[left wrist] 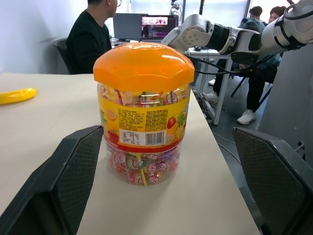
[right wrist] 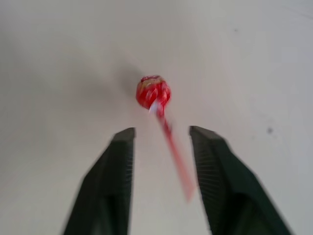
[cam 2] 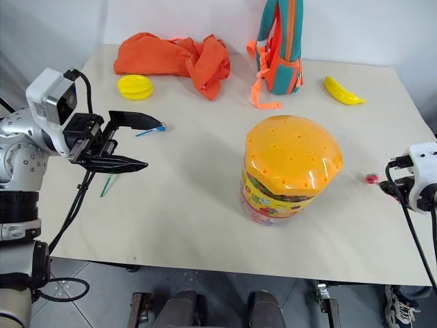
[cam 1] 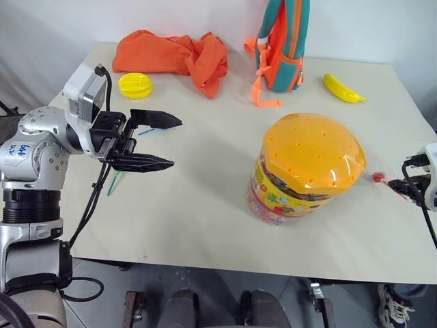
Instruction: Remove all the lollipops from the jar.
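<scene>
Your left gripper [cam 1: 158,141] hangs in the air over the left side of the table [cam 1: 205,205]. Its two black fingers are spread wide apart and it has nothing in it. It points across toward the jar [cam 1: 304,167].

The jar stands upright near the middle of the table, a bit to the right. Its orange lid [left wrist: 143,64] with little holes is on. You can see lots of wrapped candies through its clear wall.

Your right gripper [right wrist: 161,133] is at the right edge of the table. Its fingers are partly apart. The lollipop with the red stick [right wrist: 153,92] is just being let go in front of them, with its stick running back between the fingers. You can't tell if the stick touches a finger.

Under your left gripper, a green stick [cam 1: 113,182] and a blue stick [cam 2: 150,130] lie on the table.

Farther back are a yellow star-shaped fruit [cam 1: 134,85], an orange cloth [cam 1: 174,56], a small backpack [cam 1: 281,42] and a banana [cam 1: 343,89].
</scene>
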Robot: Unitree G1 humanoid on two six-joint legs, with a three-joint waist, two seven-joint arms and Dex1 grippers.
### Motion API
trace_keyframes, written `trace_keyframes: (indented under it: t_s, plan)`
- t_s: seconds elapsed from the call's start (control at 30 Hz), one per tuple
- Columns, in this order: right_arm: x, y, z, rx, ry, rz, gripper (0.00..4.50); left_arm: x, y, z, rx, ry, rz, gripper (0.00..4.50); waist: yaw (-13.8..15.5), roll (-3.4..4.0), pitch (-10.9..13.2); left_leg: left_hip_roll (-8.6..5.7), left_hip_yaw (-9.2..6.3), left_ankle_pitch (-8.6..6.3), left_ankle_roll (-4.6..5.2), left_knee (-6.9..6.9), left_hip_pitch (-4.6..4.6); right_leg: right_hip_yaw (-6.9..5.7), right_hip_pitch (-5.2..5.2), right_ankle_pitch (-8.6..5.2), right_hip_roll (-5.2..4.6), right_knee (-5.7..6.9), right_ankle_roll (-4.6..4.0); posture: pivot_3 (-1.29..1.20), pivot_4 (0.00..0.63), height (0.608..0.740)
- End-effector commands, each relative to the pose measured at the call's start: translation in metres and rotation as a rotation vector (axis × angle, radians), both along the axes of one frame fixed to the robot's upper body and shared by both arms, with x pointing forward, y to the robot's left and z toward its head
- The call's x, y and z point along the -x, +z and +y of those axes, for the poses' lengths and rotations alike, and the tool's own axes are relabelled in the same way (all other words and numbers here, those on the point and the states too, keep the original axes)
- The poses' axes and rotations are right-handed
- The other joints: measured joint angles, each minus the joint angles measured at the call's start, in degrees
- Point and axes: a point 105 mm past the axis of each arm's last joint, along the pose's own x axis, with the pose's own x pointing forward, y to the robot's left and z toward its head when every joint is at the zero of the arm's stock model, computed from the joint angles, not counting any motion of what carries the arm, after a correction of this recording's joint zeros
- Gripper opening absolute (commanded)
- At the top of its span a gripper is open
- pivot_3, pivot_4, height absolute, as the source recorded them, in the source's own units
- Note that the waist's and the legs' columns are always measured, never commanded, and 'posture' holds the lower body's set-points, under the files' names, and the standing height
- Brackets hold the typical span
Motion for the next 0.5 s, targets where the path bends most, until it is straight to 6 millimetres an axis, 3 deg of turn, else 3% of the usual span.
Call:
trace_keyframes:
  t_s: [0.03, 0.17, 0.5]
  plan:
    - [0.004, 0.011, 0.009, -0.003, 0.05, -0.037, 3.18, 0.009, 0.009, 0.0, 0.014, -0.023, -0.044, 4.5, 0.03, 0.0, 0.0, 0.0, 0.01, 0.0, 0.0, 0.0, 0.0, 0.0, 0.0, 0.0, 0.0, 0.0, 0.0, 0.0, 0.15, 0.74]
    - [0.011, 0.016, 0.011, -0.008, 0.076, -0.058, 4.49, 0.008, 0.007, 0.0, 0.012, -0.007, -0.046, 4.5, 0.09, 0.01, -0.01, -0.01, 0.02, 0.0, 0.0, 0.0, 0.0, 0.01, 0.0, 0.0, -0.01, 0.0, 0.0, 0.0, 0.15, 0.74]
    - [0.03, 0.051, 0.055, -0.06, 0.426, -0.196, 4.49, 0.0, 0.011, -0.005, 0.073, 0.055, -0.073, 4.5, 0.14, 0.01, -0.01, -0.01, 0.0, 0.0, 0.0, 0.0, 0.0, 0.02, 0.01, 0.0, 0.0, -0.01, 0.0, 0.0, 0.15, 0.74]
